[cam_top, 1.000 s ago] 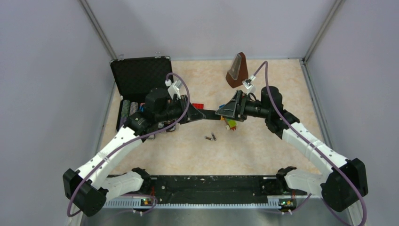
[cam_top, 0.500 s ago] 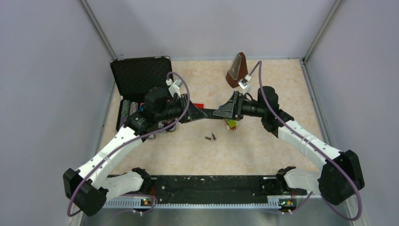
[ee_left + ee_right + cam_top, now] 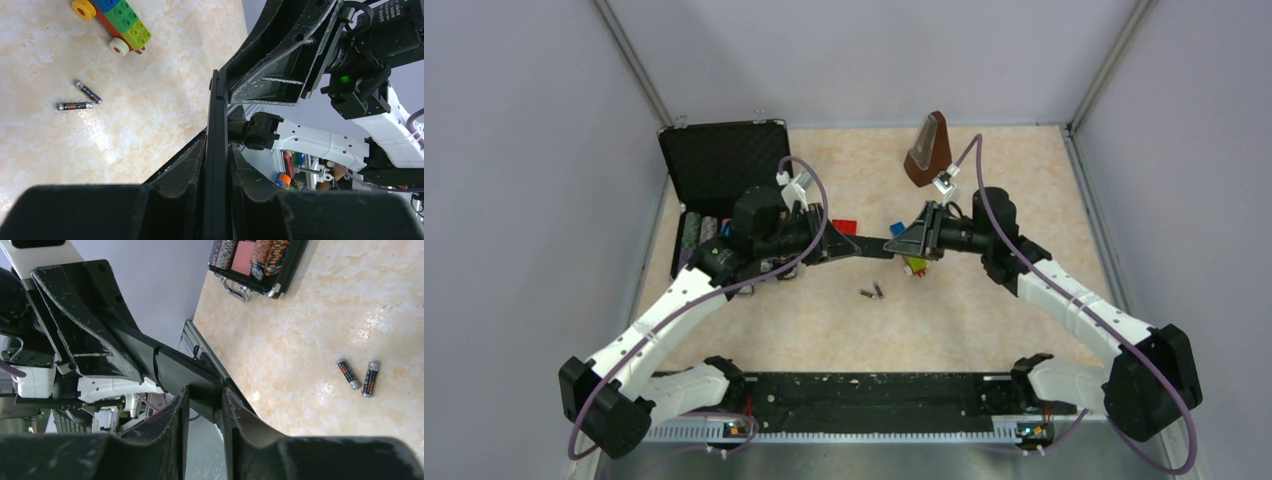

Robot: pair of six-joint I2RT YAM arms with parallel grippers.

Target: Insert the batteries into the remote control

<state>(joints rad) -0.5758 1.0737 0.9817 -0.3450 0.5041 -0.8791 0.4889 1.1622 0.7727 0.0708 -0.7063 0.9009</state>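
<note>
The remote control [image 3: 864, 245] is a slim black bar held in the air between both arms. My left gripper [image 3: 829, 243] is shut on its left end; in the left wrist view the bar [image 3: 218, 100] runs edge-on between the fingers of that gripper [image 3: 217, 146]. My right gripper [image 3: 894, 243] is closing on the other end [image 3: 180, 372], with the jaws of that gripper [image 3: 204, 395] on both sides. Two batteries [image 3: 872, 292] lie side by side on the table below, also seen as batteries [image 3: 80, 99] and batteries [image 3: 359, 376].
An open black case [image 3: 724, 165] with poker chips [image 3: 260, 260] stands at the back left. A toy-brick train [image 3: 914, 265] sits under the right gripper, and a red brick [image 3: 845, 225] lies behind the remote. A brown metronome [image 3: 927, 150] stands at the back.
My right gripper has nearly closed on the free end of the remote. The left gripper has kept its hold in place.
</note>
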